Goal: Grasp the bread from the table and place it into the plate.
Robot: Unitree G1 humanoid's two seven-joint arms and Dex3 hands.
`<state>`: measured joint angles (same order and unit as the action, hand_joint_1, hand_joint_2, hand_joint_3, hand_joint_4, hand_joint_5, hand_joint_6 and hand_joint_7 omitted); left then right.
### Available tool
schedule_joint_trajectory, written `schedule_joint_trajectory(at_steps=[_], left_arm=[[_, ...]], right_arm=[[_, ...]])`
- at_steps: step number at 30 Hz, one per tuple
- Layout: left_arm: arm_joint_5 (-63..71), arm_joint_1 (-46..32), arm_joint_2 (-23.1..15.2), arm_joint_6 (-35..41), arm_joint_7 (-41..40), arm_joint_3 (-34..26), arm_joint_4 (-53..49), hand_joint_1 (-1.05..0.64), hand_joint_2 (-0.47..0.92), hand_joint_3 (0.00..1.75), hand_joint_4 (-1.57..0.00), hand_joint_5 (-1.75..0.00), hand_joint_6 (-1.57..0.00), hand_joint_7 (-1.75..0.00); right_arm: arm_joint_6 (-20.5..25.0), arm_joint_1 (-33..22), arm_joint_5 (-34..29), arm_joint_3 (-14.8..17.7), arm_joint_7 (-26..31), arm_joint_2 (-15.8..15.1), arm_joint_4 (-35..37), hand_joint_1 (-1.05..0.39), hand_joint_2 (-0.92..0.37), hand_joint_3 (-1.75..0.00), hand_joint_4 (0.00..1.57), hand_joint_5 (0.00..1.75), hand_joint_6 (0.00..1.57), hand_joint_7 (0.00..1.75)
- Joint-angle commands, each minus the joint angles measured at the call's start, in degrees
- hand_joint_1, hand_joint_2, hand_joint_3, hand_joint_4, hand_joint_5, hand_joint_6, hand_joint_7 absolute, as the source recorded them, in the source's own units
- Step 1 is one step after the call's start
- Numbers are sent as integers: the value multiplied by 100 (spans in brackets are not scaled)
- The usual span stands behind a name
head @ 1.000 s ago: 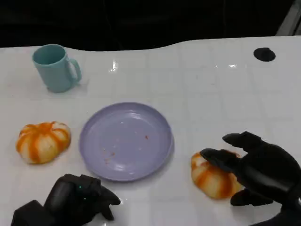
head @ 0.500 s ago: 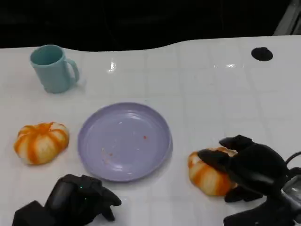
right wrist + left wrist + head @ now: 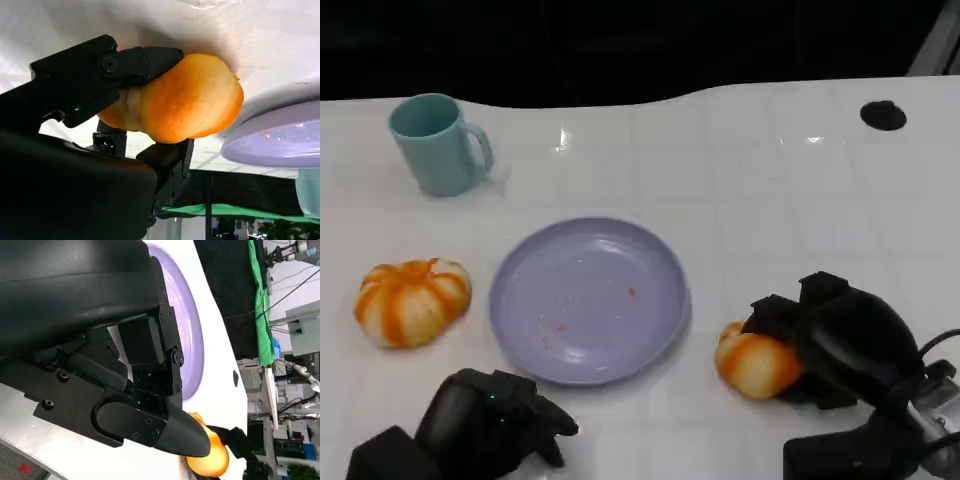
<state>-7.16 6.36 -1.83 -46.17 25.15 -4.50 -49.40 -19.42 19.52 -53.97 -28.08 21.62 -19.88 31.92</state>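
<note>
White and glossy, the bench (image 3: pixel 770 200) is backed by darkness along its far edge, where a small black round mark (image 3: pixel 882 115) is seen near the right corner. A lavender plate (image 3: pixel 588 298) is set at the middle of the bench, with a few small crumbs on its surface. A teal mug (image 3: pixel 436 143) is stood upright well behind and left of the plate. 2 orange-and-white breads are seen: a left bread (image 3: pixel 411 300) lies untouched just beside the plate's left rim, and a right bread (image 3: pixel 756 363) sits near the plate's right rim. The right bread is gripped by the right hand (image 3: pixel 840 340), whose black fingers (image 3: pixel 135 62) are closed over and under it, as is plainly shown in the right wrist view. Whether the bread is lifted or touching the bench cannot be told. The left hand (image 3: pixel 490 425) is held low at the near edge, in front of the plate, its fingers curled in with nothing between them.
</note>
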Motion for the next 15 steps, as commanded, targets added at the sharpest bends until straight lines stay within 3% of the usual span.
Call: schedule_joint_trajectory(at_steps=[1, 5, 15], left_arm=[[-7, 2, -80, -60, 6, -19, -93, -105, 92, 13, -127, -107, -147, -40], [10, 13, -75, -24, -31, -16, -115, -105, 92, 13, -127, -107, -148, -40], [8, 12, -59, -66, -22, -8, -138, -105, 92, 12, -127, -107, -147, -40]], right_arm=[[-104, 49, 169, 31, 478, 46, 273, -30, -74, -76, 79, 175, 57, 168], [-401, 134, 342, 88, 938, 122, 395, -26, -68, -81, 81, 175, 58, 174], [-821, 274, 1025, 281, 782, 425, -127, -24, -57, -97, 88, 175, 63, 175]])
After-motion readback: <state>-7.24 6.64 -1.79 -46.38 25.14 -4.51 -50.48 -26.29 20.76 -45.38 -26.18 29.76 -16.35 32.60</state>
